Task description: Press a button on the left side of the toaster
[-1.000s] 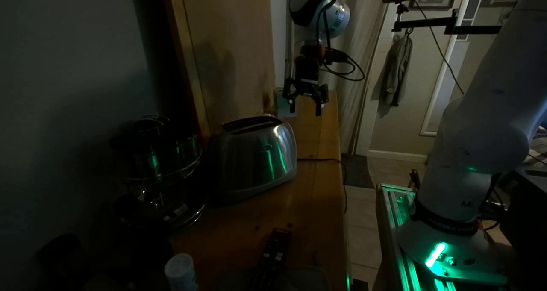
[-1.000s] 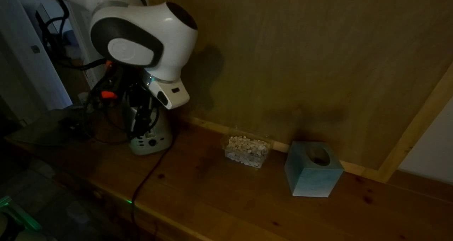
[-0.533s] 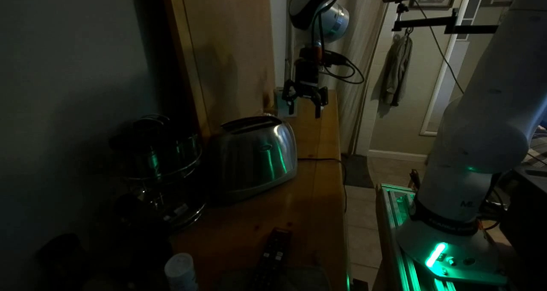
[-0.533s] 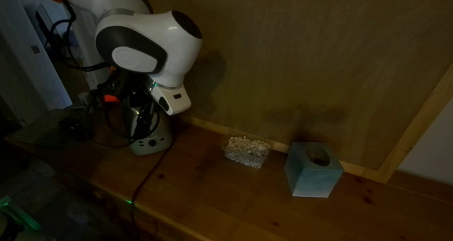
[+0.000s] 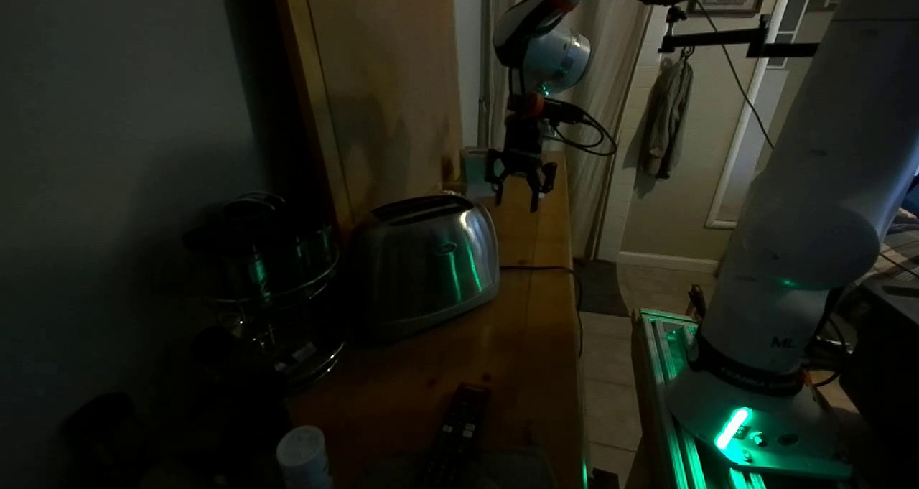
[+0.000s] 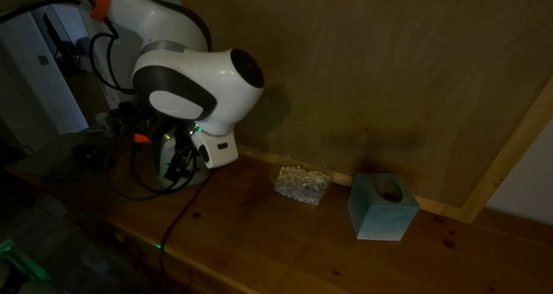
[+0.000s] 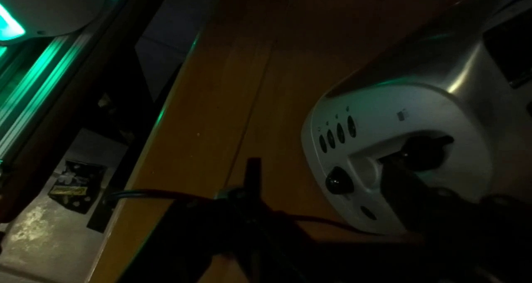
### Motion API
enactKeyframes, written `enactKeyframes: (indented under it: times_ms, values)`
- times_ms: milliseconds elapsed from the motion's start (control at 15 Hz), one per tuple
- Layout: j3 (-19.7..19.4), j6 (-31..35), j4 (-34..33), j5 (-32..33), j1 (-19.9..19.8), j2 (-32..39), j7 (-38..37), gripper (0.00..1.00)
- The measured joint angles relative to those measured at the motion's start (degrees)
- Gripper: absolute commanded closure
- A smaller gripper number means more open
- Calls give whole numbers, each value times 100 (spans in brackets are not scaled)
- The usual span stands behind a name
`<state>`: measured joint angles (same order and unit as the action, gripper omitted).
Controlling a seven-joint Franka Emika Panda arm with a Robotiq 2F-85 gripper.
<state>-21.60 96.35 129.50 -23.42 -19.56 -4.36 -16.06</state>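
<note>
The toaster is shiny steel with a dark slotted top and stands on the wooden counter. It also shows, partly covered by the arm and cables, in an exterior view. In the wrist view its pale end panel carries a row of several dark oval buttons, a round black knob and a black lever. My gripper is open and empty, pointing down beyond the toaster's end. In the wrist view the gripper has one finger over the counter and one in front of the panel.
A black cord runs from the toaster over the counter edge. A tub of pale chips and a blue tissue box stand along the wooden panel. A dark rack, a remote and a white-lidded container lie on the near side.
The arm has come down, and the gripper is lower and a little further right in an exterior view. The gripper has begun to close. The toaster has not moved.
</note>
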Motion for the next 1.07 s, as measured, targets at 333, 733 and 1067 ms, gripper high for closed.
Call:
enactKeyframes:
  times_ms: [333,733,1067]
  values:
    - [-52,-56,-28,19,-109,357,-1,91]
    - [-92,-502,-387,-189,-195,1004,31,100]
    - [-99,-946,-679,-280,-292,1416,179,100]
